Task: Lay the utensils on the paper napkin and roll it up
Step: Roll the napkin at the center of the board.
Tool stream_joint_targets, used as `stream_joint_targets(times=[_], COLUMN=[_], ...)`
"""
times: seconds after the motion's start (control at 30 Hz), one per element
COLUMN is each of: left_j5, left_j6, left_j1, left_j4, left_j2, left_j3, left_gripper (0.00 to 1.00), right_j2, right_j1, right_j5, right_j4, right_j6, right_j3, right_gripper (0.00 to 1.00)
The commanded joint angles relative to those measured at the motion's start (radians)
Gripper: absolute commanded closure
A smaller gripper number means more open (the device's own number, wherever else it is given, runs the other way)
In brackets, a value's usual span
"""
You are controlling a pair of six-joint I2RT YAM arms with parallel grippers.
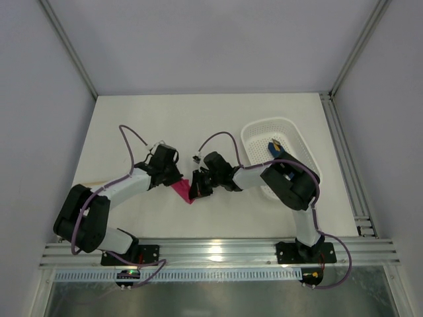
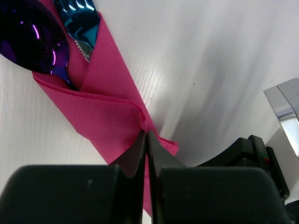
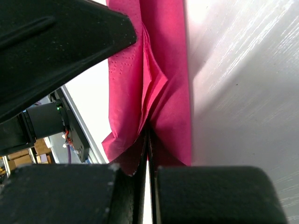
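White, faintly grained bench (image 1: 165, 119), pale walls (image 1: 211, 39), metal corner posts (image 1: 69, 47); perforated white basket (image 1: 254, 135) at right. The left tool (image 2: 146, 135) and right tool (image 3: 148, 128) each pinch the pink napkin (image 2: 112, 112) wrapping purple utensils (image 2: 32, 37).

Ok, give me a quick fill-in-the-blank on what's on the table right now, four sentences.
1. The paper napkin is ____ in colour.
2. The left gripper and the right gripper are both ____ on it.
3. Among the utensils sticking out of it, the spoon head is dark ____.
4. The white basket sits on the ____ arm's side.
Missing words: pink; shut; purple; right.
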Motion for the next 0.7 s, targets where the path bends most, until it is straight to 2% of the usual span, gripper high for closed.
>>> stream_joint_targets(times=[0.0,0.27,0.37,0.5,0.67], left_j5=[0.001,-0.016,-0.013,0.001,0.009], left_j6=[0.009,-0.038,-0.019,0.006,0.032], left_j1=[0.000,0.000,0.000,0.000,0.000], left_j4=[0.043,0.021,0.039,0.064,0.108], left_j2=[-0.026,-0.241,-0.286,-0.250,-0.123], left_j3=[0.020,-0.135,-0.135,-0.075,-0.008], left_gripper=[1.00,1.00,1.00,1.00,1.00], right_j2=[0.042,0.053,0.051,0.050,0.050], right_j1=[-0.008,-0.011,-0.011,-0.011,-0.011], right_j5=[0.069,0.065,0.068,0.071,0.071], right_j4=[-0.075,-0.076,-0.073,-0.070,-0.072], right_j6=[-0.050,-0.053,-0.052,-0.047,-0.044], right_j3=[0.007,0.012,0.004,0.003,-0.002], right_gripper=[0.96,0.96,0.96,0.96,0.96])
